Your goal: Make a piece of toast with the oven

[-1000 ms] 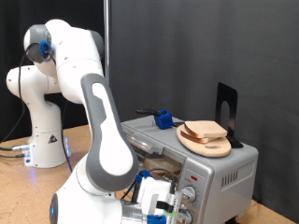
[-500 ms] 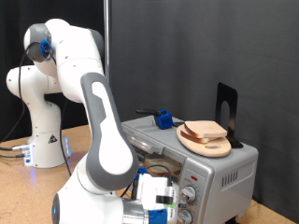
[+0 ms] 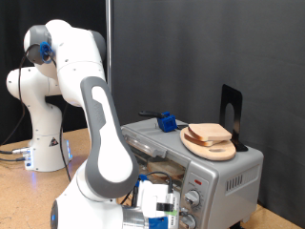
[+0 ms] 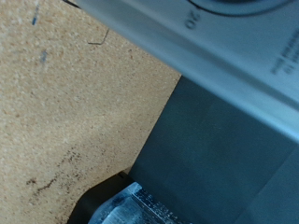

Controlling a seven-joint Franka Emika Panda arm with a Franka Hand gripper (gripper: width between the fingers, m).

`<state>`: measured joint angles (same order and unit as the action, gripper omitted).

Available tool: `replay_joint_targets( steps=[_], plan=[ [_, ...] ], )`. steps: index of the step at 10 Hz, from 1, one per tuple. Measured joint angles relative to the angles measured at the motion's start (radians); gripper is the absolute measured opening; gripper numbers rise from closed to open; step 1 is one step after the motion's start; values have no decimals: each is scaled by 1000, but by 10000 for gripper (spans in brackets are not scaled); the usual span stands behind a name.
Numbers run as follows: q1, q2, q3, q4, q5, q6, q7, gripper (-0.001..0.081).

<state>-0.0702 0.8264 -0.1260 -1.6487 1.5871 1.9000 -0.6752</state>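
The silver-grey oven (image 3: 231,174) stands at the exterior view's lower right, its two knobs (image 3: 193,199) on the front panel. Two pieces of toast (image 3: 211,132) lie stacked on a round wooden plate (image 3: 204,146) on top of the oven. My gripper (image 3: 168,207) is low at the oven's front, right beside the knobs, and nothing shows between its fingers. In the wrist view the oven's metal panel (image 4: 234,42) with a dial marking is very close, and one dark finger (image 4: 229,154) fills the lower part.
A small blue object (image 3: 167,121) and a black bracket (image 3: 231,108) sit on the oven's top. The arm's white base (image 3: 43,143) stands at the exterior view's left on the cork table (image 4: 65,112). A black curtain hangs behind.
The arm's gripper has turned slightly in front of the oven. The toast and the plate have not moved.
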Motion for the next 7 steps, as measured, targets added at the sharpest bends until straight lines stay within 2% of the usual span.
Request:
replay_joint_targets(
  steps=[7],
  plan=[
    [5, 15, 3, 10, -4, 5, -31, 795]
  ],
)
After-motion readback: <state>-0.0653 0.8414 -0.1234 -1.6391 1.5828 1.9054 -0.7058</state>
